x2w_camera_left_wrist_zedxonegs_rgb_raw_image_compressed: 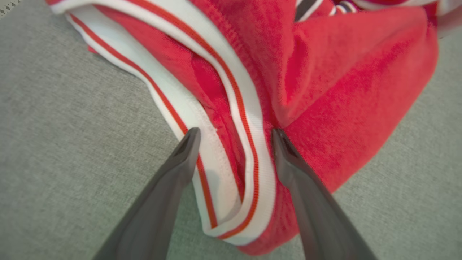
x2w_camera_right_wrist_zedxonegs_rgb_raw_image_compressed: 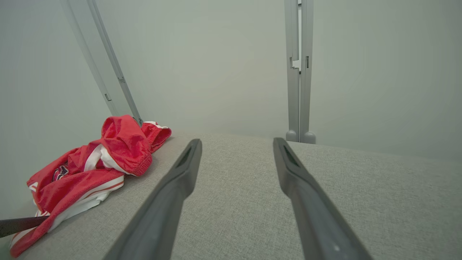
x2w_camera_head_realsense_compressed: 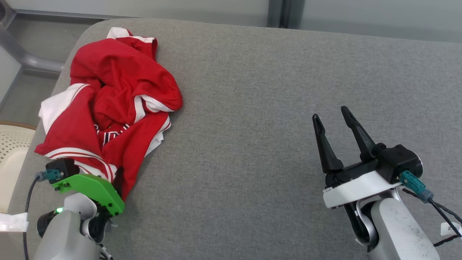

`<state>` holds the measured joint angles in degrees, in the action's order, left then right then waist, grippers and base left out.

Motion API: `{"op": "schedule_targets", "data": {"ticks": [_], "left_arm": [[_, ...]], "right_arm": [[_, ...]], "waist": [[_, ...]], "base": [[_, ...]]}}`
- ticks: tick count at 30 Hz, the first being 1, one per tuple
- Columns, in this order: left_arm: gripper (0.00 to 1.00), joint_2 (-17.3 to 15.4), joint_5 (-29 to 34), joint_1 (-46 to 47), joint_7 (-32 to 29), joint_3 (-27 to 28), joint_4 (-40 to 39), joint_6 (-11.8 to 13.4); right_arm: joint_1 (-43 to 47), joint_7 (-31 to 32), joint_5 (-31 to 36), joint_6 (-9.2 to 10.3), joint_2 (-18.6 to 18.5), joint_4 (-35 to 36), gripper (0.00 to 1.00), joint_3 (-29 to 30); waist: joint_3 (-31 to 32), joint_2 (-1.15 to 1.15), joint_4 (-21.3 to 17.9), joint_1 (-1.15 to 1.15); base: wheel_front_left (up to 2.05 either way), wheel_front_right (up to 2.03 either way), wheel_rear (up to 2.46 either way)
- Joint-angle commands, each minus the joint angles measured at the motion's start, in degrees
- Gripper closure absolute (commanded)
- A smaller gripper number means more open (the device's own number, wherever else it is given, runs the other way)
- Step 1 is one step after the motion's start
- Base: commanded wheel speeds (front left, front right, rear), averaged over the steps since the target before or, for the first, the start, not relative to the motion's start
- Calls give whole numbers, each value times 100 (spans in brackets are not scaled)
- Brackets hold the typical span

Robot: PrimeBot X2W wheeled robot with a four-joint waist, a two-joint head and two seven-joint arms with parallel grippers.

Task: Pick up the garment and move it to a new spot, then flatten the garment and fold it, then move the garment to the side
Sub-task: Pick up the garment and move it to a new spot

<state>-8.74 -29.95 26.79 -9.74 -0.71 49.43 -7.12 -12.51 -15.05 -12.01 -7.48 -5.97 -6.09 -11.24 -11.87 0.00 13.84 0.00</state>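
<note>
Red, white-trimmed: logged the garment (x2w_camera_head_realsense_compressed: 115, 97) as a crumpled heap at the left end of the grey cushion (x2w_camera_head_realsense_compressed: 252, 108), with its long axis running away from the robot. Found the left gripper (x2w_camera_left_wrist_zedxonegs_rgb_raw_image_compressed: 234, 133) spread wide astride the striped hem (x2w_camera_left_wrist_zedxonegs_rgb_raw_image_compressed: 223, 173) at the heap's near edge, nothing pinched. Found the right gripper (x2w_camera_head_realsense_compressed: 330, 112) equally spread above bare cushion, well apart to the right. Judged the left arm nearer, so expected closing on the hem next

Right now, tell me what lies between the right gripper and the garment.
Only bare grey upholstered surface lies between the right gripper and the red garment. The head view shows that stretch with nothing on it.
</note>
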Motion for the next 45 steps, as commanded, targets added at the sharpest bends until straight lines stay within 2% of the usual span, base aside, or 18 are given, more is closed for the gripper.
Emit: {"op": "schedule_targets", "data": {"ticks": [1, 4, 5, 6, 7, 18, 25, 27, 34, 39, 45], "left_arm": [[0, -62, -106, 103, -114, -63, 166, -40], [0, -56, -235, 155, -71, -210, 376, -41], [56, -62, -305, 173, -36, -278, 400, -46], [84, -72, -356, 180, 22, -323, 408, -47], [100, -98, -420, 179, 84, -358, 420, -48], [100, -512, -724, 260, 613, -935, 162, -32], [100, -893, -495, 428, 696, -1302, -700, -30], [100, -1089, -337, 477, 616, -1363, -1138, 55], [100, -1663, -68, 681, -149, -1412, -3177, 399], [100, -1976, 86, 994, -909, -1516, -4367, 519], [100, -1888, 318, 1863, -1605, -1949, -5168, 402]], "right_arm": [[-103, -19, -25, -3, -16, 14, 0, 5], [-111, -19, -29, -3, -16, 39, 0, 17], [-116, -19, -28, -3, -15, 44, 0, 21], [-121, -19, -26, -3, -11, 48, 0, 23], [-122, -19, -23, -3, -6, 55, 0, 27], [-52, -19, -41, -3, 75, 20, 0, 27], [41, -19, -69, -3, 134, 19, 0, 62], [71, -19, -88, -3, 150, 3, 0, 74], [155, -19, -143, -3, 232, 19, 0, 141], [185, -19, -199, -3, 272, 28, 0, 196], [275, -19, -230, -3, 297, -5, 0, 268]], "waist": [[-129, 0, -251, 0], [-129, 0, -329, 0], [-133, 0, -344, 0], [-136, 0, -354, 0], [-141, 0, -362, 0], [-46, 0, -287, 0], [125, 0, -282, 0], [189, 0, -296, 0], [434, 0, -446, 0], [590, 0, -668, 0], [738, 0, -1006, 0]], "base": [[0, 0, 0], [0, 0, 0], [0, 0, 0], [0, 0, 0], [0, 0, 0], [0, 0, 0], [0, 0, 0], [0, 0, 0], [0, 0, 0], [0, 0, 0], [0, 0, 0]]}}
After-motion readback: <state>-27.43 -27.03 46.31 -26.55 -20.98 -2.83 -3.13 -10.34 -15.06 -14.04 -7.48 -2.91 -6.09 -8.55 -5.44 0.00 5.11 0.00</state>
